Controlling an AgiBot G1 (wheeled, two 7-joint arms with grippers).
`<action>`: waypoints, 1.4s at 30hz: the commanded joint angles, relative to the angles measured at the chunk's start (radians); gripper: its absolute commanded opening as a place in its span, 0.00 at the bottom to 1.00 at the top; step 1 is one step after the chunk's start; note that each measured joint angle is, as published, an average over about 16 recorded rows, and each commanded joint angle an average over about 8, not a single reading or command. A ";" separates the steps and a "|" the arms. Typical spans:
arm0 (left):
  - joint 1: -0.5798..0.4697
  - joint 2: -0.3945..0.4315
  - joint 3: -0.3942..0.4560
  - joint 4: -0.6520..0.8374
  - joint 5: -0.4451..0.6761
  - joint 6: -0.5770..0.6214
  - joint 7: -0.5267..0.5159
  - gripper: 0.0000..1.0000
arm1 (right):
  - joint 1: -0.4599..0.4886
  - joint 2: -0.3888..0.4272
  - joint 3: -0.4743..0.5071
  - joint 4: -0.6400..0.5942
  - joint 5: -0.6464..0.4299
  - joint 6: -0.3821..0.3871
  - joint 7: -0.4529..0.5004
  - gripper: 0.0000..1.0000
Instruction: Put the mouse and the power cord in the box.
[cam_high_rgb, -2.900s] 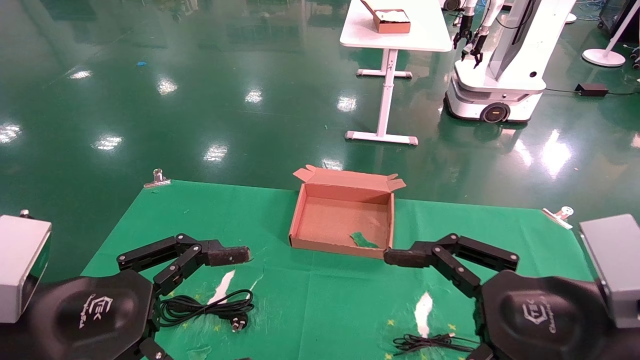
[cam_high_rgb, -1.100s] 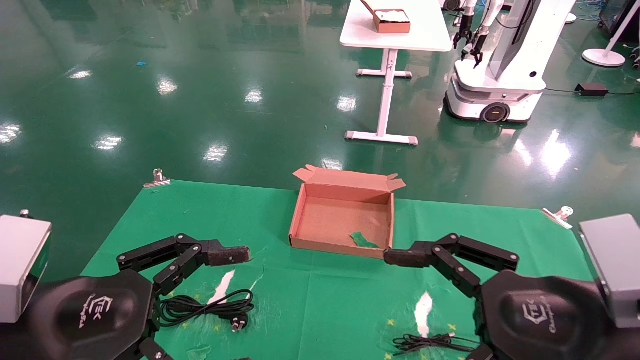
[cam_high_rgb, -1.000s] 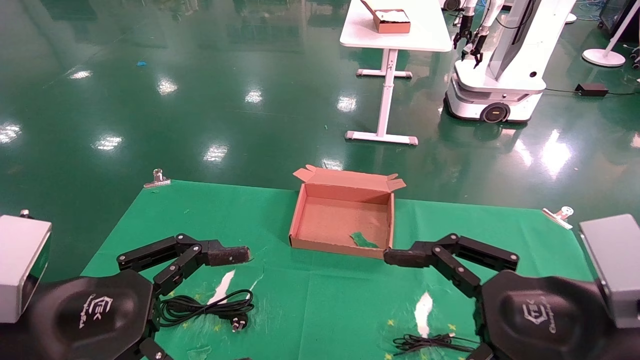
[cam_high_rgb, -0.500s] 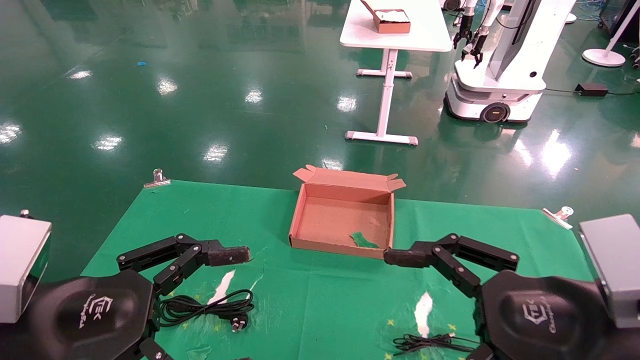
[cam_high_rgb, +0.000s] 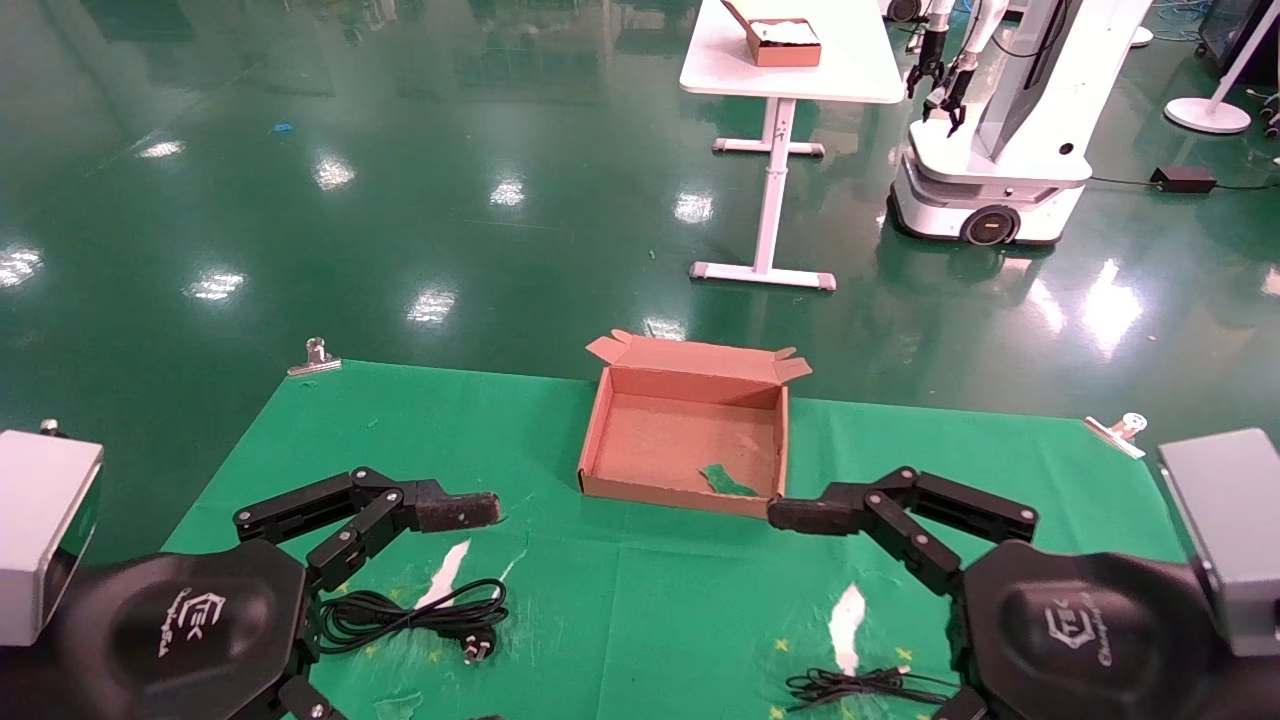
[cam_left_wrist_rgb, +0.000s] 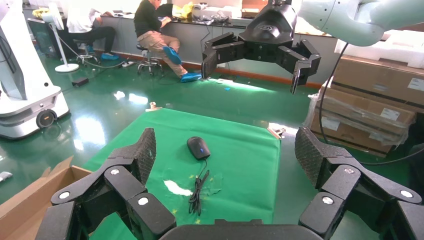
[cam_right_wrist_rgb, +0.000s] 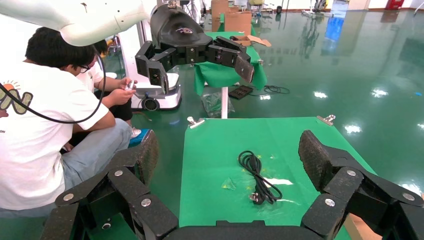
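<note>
Above the bench (cam_high_rgb: 620, 600), both the left end effector (cam_left_wrist_rgb: 227, 152) and right end effector (cam_right_wrist_rgb: 227, 152) hang spread apart, flanking the box (cam_high_rgb: 683, 490).

From my head view, the box (cam_high_rgb: 686, 428) sat at frame centre on the table (cam_high_rgb: 560, 620); the power cord (cam_high_rgb: 415, 614) lay lower left, the mouse's cable (cam_high_rgb: 865, 686) lower right.

A green cloth (cam_high_rgb: 600, 600) covers the worktable, held by metal clips (cam_high_rgb: 316, 357). Beyond stand a white table (cam_high_rgb: 790, 60) and another white robot (cam_high_rgb: 1000, 130).
</note>
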 joint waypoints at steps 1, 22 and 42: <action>0.000 0.000 0.000 0.000 0.000 0.000 0.000 1.00 | 0.000 0.000 0.000 0.000 0.000 0.000 0.000 1.00; -0.004 0.004 0.014 -0.005 0.033 -0.003 0.005 1.00 | 0.000 0.004 -0.003 0.000 -0.013 0.001 -0.002 1.00; -0.265 0.210 0.372 0.015 0.979 -0.188 -0.218 1.00 | 0.131 0.001 -0.164 -0.201 -0.426 0.007 -0.003 1.00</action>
